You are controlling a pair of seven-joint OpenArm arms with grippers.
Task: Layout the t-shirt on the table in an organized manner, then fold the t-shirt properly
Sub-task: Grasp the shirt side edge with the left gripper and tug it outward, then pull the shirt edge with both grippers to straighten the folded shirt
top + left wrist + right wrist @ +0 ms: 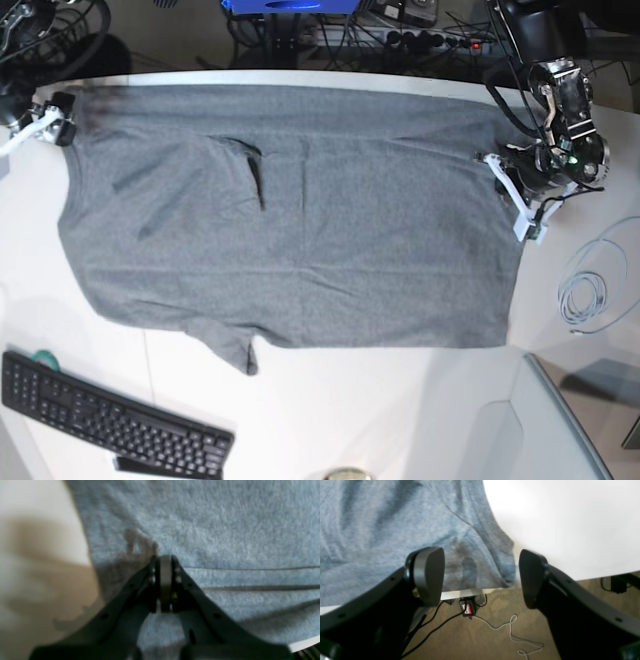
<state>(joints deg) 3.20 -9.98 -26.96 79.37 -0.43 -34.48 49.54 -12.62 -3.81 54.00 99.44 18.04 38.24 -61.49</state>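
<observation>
Two tools: left tool (165, 562) clenched on t-shirt (300, 210) hem; right tool (480, 577) released, straddling sleeve edge.

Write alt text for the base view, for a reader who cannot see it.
A grey t-shirt lies spread across a white table, seen from above. The left gripper is at its right edge and the right gripper at its far left corner. A black keyboard sits near the bottom left.

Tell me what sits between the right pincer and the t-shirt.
Nothing visible. The right pincer hangs open over the t-shirt at its corner by the table edge, with only air between. The keyboard lies far off, clear of the cloth.
</observation>
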